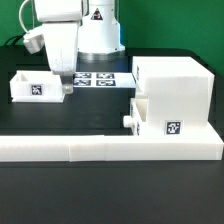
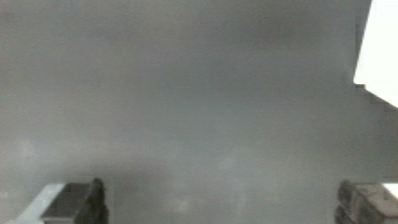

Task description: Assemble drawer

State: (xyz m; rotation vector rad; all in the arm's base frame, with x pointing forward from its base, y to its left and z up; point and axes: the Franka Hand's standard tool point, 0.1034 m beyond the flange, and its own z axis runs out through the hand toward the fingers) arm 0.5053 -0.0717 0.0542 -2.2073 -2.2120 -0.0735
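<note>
Two trays and one housing make up the drawer, all resting on the dark worktop [image 1: 60,122]. The tall cube-like housing [image 1: 172,82] stands toward the worktop's edge on the exterior view's right, just behind the long low border wall [image 1: 100,150] that runs across the middle of the worktop. One tray [image 1: 138,112] sits partly inside the housing's lower opening, its round knob [image 1: 128,120] poking out toward the exterior view's left. A black-and-white tag [image 1: 172,128] shows low on the near face (housing or tray, I cannot tell which).

The other tray [image 1: 28,88] lies loose toward the edge on the exterior view's left, well apart from the housing, with its own tag facing the near edge. The marker board [image 1: 100,78] lies flat toward the far edge, between the two.

My arm [image 1: 60,45] hangs over the loose tray's end nearest the marker board. My pincer [image 2: 217,192] is spread wide, one finger [image 2: 71,203] at each side of the wrist view, with only bare worktop between them. A blurred white shape [image 2: 377,60] shows at that view's border.
</note>
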